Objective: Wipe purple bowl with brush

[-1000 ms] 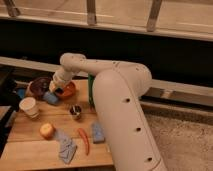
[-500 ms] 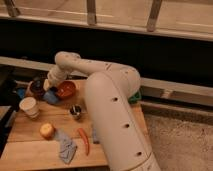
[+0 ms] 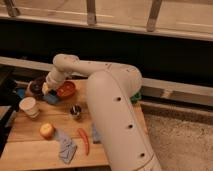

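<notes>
The purple bowl (image 3: 35,86), small and dark, sits at the back left of the wooden table (image 3: 30,145). My gripper (image 3: 46,88) is at the end of the white arm (image 3: 107,100), which reaches down from the right. It sits at the bowl's right rim, between that bowl and the orange-red bowl (image 3: 66,90). A pale tan piece shows at the gripper's tip. I cannot tell whether it is the brush. The arm hides part of the table behind it.
A white paper cup (image 3: 28,106) stands front left of the bowls, with a flat blue item (image 3: 51,99) beside the gripper. A small dark cup (image 3: 75,111), an apple (image 3: 47,131), a grey-blue cloth (image 3: 65,148) and a red chili (image 3: 83,141) lie nearer. A dark wall runs behind.
The gripper has swung left, from over the orange-red bowl to the purple bowl's right rim. The objects on the table have stayed put.
</notes>
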Action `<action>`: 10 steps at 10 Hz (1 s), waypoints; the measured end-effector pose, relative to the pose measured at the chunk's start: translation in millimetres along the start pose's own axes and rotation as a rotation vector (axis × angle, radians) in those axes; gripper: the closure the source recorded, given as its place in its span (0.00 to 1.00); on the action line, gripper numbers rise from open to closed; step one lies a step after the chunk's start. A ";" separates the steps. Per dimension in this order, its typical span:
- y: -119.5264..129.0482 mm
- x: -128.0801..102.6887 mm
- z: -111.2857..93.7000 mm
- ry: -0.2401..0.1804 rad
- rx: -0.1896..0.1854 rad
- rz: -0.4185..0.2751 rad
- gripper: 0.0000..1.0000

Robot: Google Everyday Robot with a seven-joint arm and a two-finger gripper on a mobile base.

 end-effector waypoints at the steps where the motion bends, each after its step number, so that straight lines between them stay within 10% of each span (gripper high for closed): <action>1: -2.9 2.9 -1.7 0.001 0.004 0.007 1.00; 10: -25.2 -21.4 -20.4 -0.038 0.072 0.031 1.00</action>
